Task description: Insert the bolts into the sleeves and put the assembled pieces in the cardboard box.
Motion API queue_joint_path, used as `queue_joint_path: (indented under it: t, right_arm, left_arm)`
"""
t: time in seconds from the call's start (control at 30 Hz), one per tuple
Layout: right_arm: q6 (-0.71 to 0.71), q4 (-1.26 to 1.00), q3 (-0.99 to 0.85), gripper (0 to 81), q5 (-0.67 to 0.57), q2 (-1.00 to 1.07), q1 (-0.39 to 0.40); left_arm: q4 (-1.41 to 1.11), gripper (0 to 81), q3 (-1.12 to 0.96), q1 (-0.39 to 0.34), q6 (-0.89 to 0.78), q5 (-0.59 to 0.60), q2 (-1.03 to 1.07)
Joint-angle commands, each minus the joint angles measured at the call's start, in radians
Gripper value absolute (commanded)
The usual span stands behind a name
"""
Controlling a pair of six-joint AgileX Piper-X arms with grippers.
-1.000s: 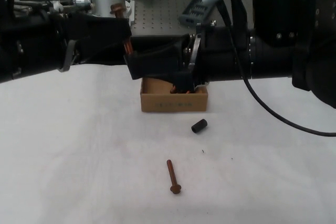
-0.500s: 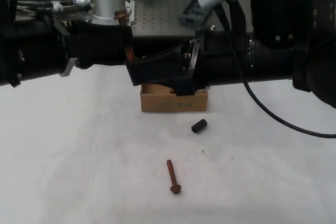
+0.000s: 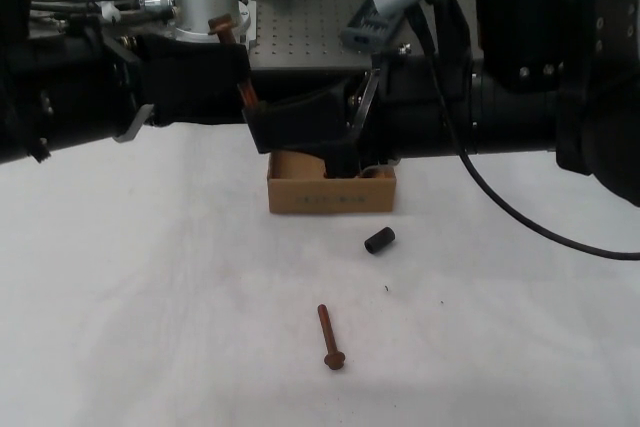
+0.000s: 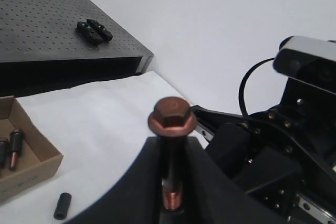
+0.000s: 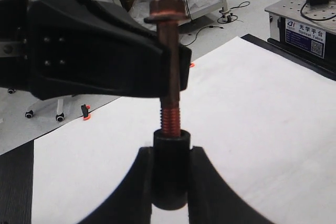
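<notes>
My right gripper (image 5: 170, 153) has its two fingers (image 5: 137, 192) pressed against either side of the black sleeve (image 5: 170, 179), which stands on end between them. The copper bolt (image 5: 171, 66) is in line with the sleeve. Its threaded tip meets the sleeve's mouth, though I cannot tell how far in it goes, and its flanged hex head is at the end farthest from the sleeve. The left gripper (image 5: 181, 72) clamps the bolt's smooth shank between head and sleeve, apart from the sleeve itself. Behind the sleeve spreads the white sheet (image 5: 262, 119), and well beyond it stands a dark table (image 5: 310, 3) with cables.
</notes>
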Motion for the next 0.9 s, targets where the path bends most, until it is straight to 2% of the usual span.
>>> queue_joint_path:
  t: [0.0,0.5,0.7,0.87]
  right_arm:
    - [0.0,-0.037,-0.029,2.8,0.012,-0.017,-0.009]
    - [0.0,-0.035,-0.043,2.8,-0.012,-0.017,-0.009]
    - [0.0,-0.035,-0.043,2.8,-0.012,-0.017,-0.009]
    - [0.0,-0.035,-0.043,2.8,-0.012,-0.017,-0.009]
  left_arm:
    - [0.013,0.6,0.0,0.004,0.001,-0.045,-0.001]
    - [0.033,0.6,0.0,0.004,0.007,-0.029,-0.001]
    - [0.034,0.6,0.0,0.004,0.007,0.083,-0.001]
    - [0.033,0.6,0.0,0.004,0.014,0.091,-0.001]
